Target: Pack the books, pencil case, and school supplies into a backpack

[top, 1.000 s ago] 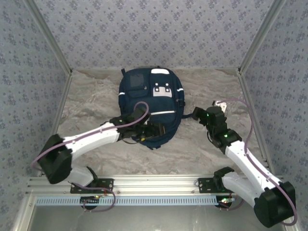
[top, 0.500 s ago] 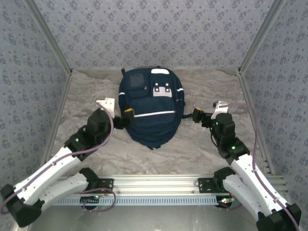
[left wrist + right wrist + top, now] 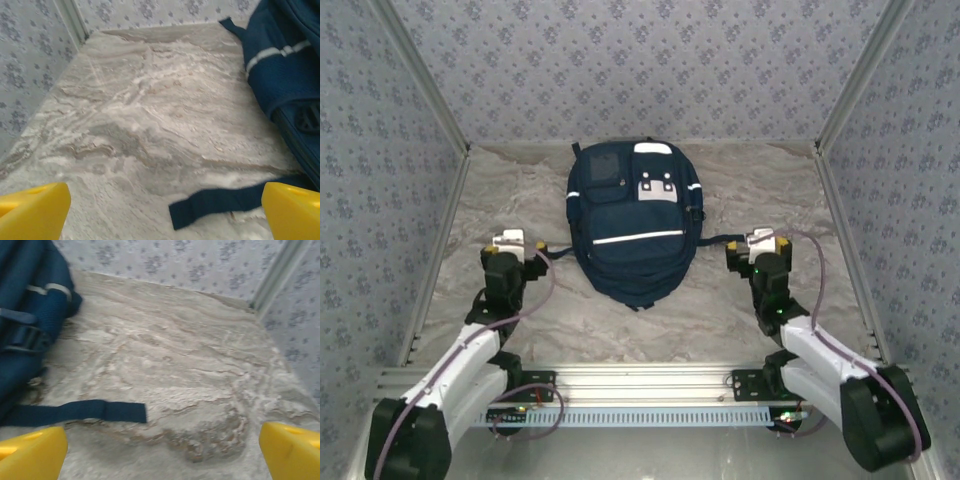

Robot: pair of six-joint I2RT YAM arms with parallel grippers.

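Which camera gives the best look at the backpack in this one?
Top external: the whole backpack lies in view, stripes, front pocket and buckle patches included. Left wrist catches its side and a loose strap; right wrist catches one edge and another strap end.

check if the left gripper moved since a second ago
Yes. The left gripper has pulled back leftward off the backpack, where it was over the lower front; it now sits open over the table, left of the backpack.

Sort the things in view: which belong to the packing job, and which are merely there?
Job: navy backpack, its loose strap.
Merely there: marbled tabletop, patterned walls, metal frame rail.
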